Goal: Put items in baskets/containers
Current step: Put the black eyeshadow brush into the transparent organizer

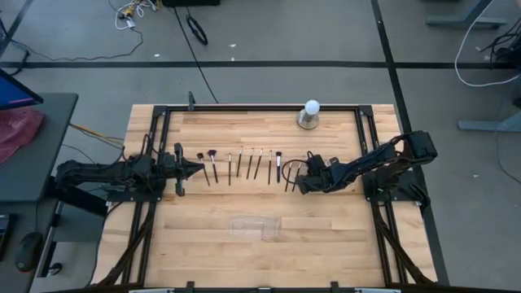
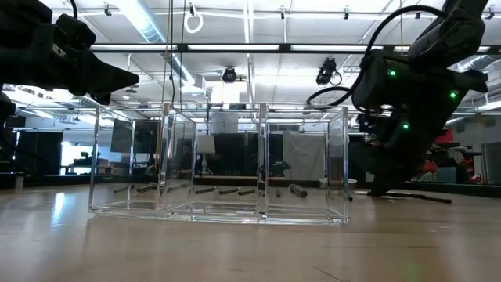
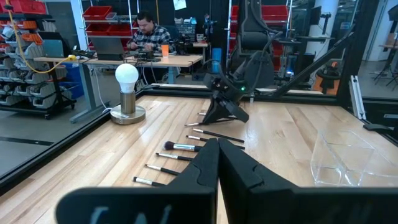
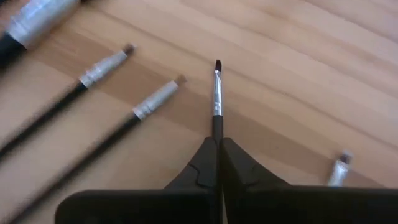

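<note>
Brush (image 4: 217, 93) handle between closed right gripper (image 4: 219, 144) fingertips, bristles pointing away.

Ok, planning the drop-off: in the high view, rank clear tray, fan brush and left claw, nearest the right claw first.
1. Clear tray, toward the picture's bottom from the right claw, which grips a slim brush.
2. Fan brush, near the row's left end.
3. Left claw, beyond that end.

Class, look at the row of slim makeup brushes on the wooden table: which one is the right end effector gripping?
The thin black-handled brush with a silver ferrule and small dark tip: its handle is pinched between the shut right end effector, while the others lie free.
</note>
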`<state>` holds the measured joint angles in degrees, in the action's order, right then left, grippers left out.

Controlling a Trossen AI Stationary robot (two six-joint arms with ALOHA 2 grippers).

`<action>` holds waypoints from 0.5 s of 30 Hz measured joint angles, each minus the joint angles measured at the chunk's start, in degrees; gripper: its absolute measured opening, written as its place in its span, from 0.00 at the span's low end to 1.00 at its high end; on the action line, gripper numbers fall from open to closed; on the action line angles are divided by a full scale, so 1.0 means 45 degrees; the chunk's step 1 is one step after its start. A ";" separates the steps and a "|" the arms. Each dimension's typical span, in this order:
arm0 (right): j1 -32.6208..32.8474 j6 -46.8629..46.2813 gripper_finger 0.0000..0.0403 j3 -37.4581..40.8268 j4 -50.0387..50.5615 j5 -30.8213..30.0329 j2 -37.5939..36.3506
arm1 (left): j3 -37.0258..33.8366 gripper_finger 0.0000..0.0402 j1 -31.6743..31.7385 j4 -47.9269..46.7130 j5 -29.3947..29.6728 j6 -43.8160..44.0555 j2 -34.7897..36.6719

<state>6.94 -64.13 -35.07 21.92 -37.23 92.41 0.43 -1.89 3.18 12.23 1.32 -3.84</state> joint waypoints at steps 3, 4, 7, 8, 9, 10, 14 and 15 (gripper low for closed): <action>0.0129 0.0010 0.00 0.0001 0.0526 -0.0140 -0.0658 | 0.0002 0.02 0.0000 0.0004 -0.0001 -0.0017 -0.0002; 0.0218 0.0010 0.00 0.0001 0.0724 -0.0406 -0.0915 | 0.0005 0.02 0.0000 0.0032 0.0002 -0.0075 0.0000; 0.0611 0.0010 0.00 -0.0004 0.1015 -0.1158 -0.1709 | 0.0048 0.02 0.0000 0.0555 0.0009 -0.0072 -0.0004; 0.0757 0.0061 0.00 -0.0009 0.1075 -0.1345 -0.2005 | 0.0091 0.02 0.0000 0.0797 0.0011 -0.0073 0.0010; 0.0885 0.0248 0.00 -0.0022 0.1075 -0.1486 -0.2268 | 0.0113 0.02 0.0000 0.1034 0.0015 -0.0073 0.0016; 0.1022 0.0432 0.00 -0.0033 0.1031 -0.1611 -0.2472 | 0.0117 0.02 0.0000 0.1131 0.0015 -0.0073 0.0034; 0.1571 0.1904 0.00 -0.0038 0.0485 -0.2185 -0.3056 | 0.0117 0.02 0.0000 0.1268 0.0010 -0.0078 0.0029; 0.1683 0.2462 0.00 -0.0038 0.0079 -0.2252 -0.3083 | 0.0117 0.02 0.0000 0.1268 0.0010 -0.0080 0.0029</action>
<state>14.51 -53.05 -35.24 22.28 -47.36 78.54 0.95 -1.89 8.88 12.27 0.96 -3.70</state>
